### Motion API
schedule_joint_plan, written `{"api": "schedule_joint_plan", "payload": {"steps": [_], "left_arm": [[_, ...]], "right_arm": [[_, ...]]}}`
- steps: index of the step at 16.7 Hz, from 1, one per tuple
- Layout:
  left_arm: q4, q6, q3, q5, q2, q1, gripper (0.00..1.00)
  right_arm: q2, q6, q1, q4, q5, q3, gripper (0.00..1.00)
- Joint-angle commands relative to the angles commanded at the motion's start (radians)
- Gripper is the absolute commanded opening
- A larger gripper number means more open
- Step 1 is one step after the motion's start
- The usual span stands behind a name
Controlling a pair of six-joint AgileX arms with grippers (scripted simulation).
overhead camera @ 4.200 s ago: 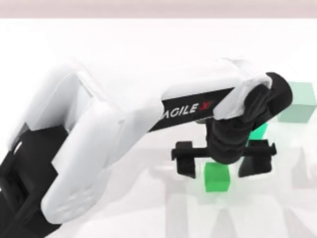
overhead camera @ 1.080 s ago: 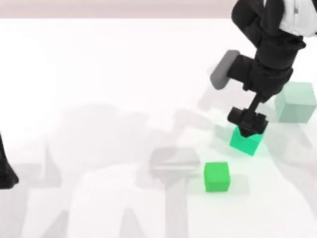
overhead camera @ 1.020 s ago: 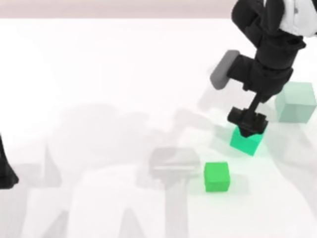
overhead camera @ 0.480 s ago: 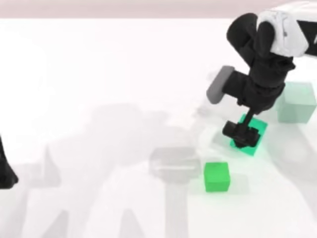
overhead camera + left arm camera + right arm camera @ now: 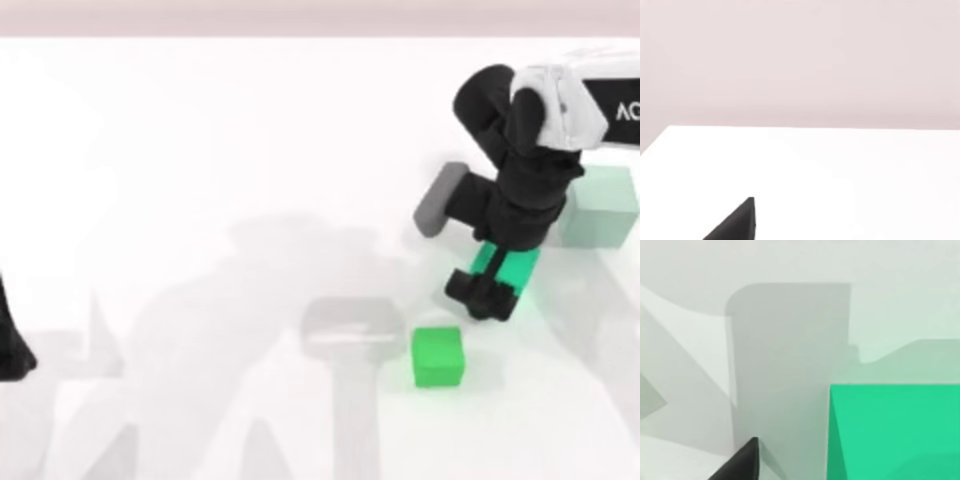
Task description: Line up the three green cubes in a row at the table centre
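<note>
The small bright green cube rests on the white table right of centre. The emerald-teal cube sits just behind and right of it, partly covered by my right gripper. That gripper hangs low over the cube's near-left side and is open. In the right wrist view a gap separates its one visible fingertip from the emerald-teal cube. The larger pale mint-grey cube stands farther right, behind the right arm. My left arm is parked at the left edge.
Soft grey arm shadows lie across the table's middle. The table's back edge runs along the top. The left wrist view shows only bare table and one dark fingertip.
The left arm has withdrawn to the left edge, leaving the bright green cube. My right gripper has swung down and left over the emerald-teal cube, which has stayed about where it was.
</note>
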Motion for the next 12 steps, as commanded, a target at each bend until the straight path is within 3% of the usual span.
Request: {"api": "schedule_joint_plan", "payload": {"steps": [12], "left_arm": [[0.0,0.0,0.0,0.0,0.0,0.0,1.0]], "right_arm": [[0.0,0.0,0.0,0.0,0.0,0.0,0.1]]}}
